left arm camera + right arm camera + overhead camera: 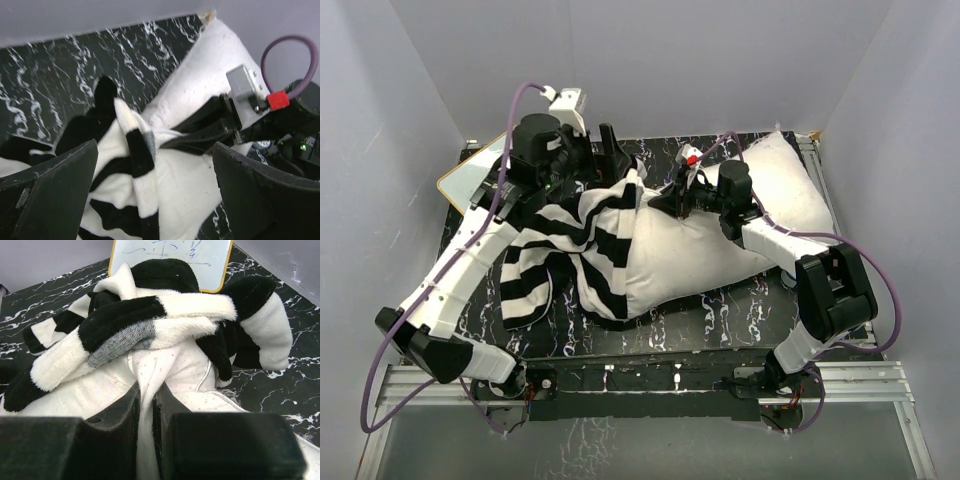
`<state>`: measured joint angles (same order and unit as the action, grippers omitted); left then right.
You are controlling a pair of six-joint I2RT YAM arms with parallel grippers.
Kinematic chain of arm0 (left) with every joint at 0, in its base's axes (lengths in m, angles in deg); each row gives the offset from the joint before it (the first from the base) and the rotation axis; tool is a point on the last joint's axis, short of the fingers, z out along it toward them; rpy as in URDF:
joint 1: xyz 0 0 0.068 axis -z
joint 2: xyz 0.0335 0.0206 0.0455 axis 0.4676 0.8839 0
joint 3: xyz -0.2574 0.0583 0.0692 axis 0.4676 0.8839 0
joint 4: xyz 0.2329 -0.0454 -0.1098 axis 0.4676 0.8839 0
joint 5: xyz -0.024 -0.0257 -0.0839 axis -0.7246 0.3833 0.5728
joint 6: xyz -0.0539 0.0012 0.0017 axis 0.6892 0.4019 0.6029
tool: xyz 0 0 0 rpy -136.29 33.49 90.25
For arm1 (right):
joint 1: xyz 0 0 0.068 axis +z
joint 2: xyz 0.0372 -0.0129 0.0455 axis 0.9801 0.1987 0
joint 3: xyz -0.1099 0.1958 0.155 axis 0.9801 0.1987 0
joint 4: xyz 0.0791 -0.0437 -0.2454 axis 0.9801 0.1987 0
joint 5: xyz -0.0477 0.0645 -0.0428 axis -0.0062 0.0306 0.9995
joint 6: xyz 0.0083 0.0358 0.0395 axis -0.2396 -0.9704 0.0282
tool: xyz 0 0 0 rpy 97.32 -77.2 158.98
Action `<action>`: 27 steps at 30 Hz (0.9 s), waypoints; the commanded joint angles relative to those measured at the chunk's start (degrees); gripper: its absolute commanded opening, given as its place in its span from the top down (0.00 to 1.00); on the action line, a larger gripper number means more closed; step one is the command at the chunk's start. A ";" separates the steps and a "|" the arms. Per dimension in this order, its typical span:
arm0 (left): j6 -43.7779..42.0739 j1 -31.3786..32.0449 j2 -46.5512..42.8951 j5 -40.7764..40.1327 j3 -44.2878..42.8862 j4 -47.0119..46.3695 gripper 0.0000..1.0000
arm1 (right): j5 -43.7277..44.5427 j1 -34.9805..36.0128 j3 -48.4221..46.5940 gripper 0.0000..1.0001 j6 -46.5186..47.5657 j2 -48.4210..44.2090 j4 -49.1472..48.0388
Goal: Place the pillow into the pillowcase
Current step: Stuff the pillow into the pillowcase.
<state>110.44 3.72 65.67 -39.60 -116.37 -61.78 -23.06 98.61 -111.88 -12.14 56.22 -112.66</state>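
The white pillow point(695, 255) lies across the black marbled table, its far right corner near the back wall. The striped pillowcase point(555, 230) is bunched over the pillow's left end and spills down onto the table. My left gripper point(608, 150) hovers open just above the top of that bunch. In the left wrist view its gripper point(155, 150) has wide-apart fingers point(50, 190) framing the pillowcase point(135, 145) and the pillow point(200, 80), touching neither. My right gripper point(665, 200) is shut on a pinched fold of the pillow point(175, 370), right by the pillowcase point(130, 325); the right gripper point(148, 390) holds the fold upright.
A small whiteboard point(470, 175) with a yellow frame leans at the back left, behind the cloth; the right wrist view shows the whiteboard point(170, 260) too. Pale walls close in the back and both sides. A metal rail frame point(860, 375) runs along the near edge.
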 commanded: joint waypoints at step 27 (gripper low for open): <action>6.73 -6.67 33.31 21.07 -21.99 5.83 0.88 | -5.00 0.40 1.11 0.92 2.31 -3.86 -4.19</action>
<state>114.37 -3.28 100.18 -25.68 -137.15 -53.25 -26.03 98.63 -110.07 -10.26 55.37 -113.86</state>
